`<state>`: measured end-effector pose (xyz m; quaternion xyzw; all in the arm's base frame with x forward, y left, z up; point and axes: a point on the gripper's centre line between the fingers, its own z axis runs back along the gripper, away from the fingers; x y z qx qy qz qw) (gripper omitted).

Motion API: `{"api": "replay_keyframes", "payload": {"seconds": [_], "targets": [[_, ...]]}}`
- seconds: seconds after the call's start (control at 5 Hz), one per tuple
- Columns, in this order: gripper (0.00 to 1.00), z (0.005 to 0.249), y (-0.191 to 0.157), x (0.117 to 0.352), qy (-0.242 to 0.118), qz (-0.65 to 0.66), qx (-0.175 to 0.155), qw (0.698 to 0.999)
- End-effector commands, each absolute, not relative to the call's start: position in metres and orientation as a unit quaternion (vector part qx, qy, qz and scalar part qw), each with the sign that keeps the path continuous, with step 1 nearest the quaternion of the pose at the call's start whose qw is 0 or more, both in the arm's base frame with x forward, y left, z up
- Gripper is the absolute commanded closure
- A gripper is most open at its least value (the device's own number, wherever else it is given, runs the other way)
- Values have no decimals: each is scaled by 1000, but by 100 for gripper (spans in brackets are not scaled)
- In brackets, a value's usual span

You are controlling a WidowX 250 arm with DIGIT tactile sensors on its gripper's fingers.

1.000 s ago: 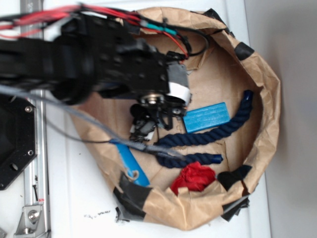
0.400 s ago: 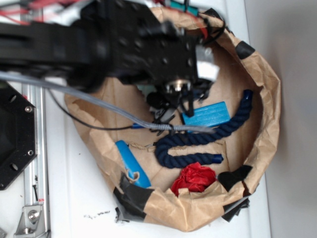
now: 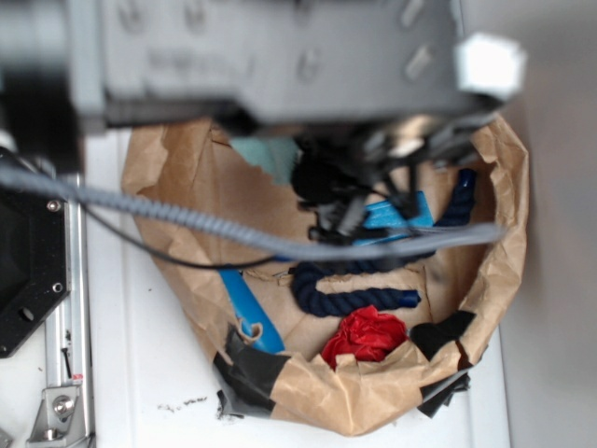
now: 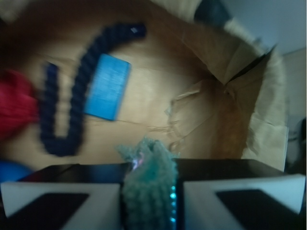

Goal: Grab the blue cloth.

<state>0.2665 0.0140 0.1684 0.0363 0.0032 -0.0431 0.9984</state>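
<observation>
The blue cloth (image 4: pixel 149 187), a pale blue-green woven rag, is pinched between the two fingers of my gripper (image 4: pixel 149 165) in the wrist view and bulges up out of the jaws. In the exterior view a piece of the cloth (image 3: pixel 266 157) shows under the blurred arm, and the gripper (image 3: pixel 340 213) hangs above the paper basket's floor. The cloth is lifted off the brown paper.
A brown paper basket (image 3: pixel 508 224) holds a bright blue block (image 3: pixel 406 213), a dark navy rope (image 3: pixel 350 289), a red fabric bundle (image 3: pixel 368 336) and a blue handle-like piece (image 3: pixel 244 303). A grey cable (image 3: pixel 187 219) crosses the basket. A black base plate (image 3: pixel 28 271) lies left.
The arm has risen toward the camera, now large and blurred. The cloth has come up with the gripper.
</observation>
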Motion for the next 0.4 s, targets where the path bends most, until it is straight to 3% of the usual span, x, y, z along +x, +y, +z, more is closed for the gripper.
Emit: {"api": "replay_keyframes", "payload": {"seconds": [0.0,0.2], "targets": [[100,210,7,264,-28,79,-4,996],[100,204,13,261,-24,122,-8,992]]}}
